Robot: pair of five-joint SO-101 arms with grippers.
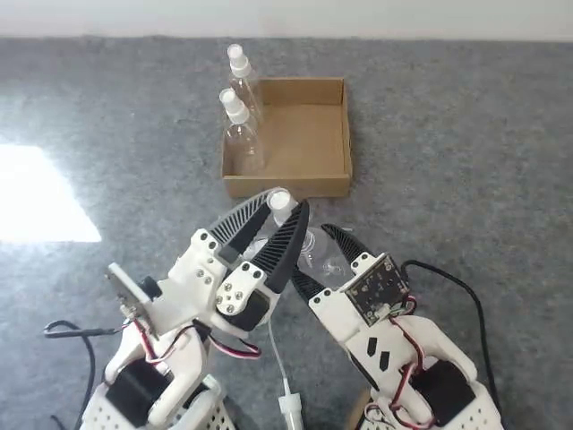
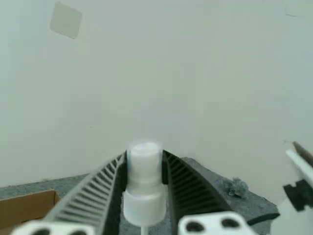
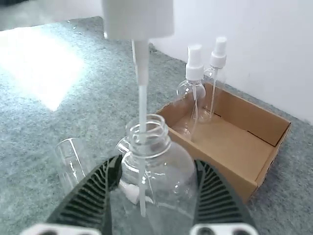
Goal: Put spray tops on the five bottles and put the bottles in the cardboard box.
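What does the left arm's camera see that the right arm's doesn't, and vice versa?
Left wrist view, not the right: the left pincer shut on the spray top. Right wrist view, not the left: the right pincer holding an open bottle with the top's tube in its neck, two capped bottles, another clear bottle beside. Both: spray top, cardboard box.

Clear glossy plastic bottle, matt cardboard box, rough carpet

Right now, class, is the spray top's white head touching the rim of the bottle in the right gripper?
Apart. The right wrist view shows the white head well above the bottle rim, only its tube entering the neck.
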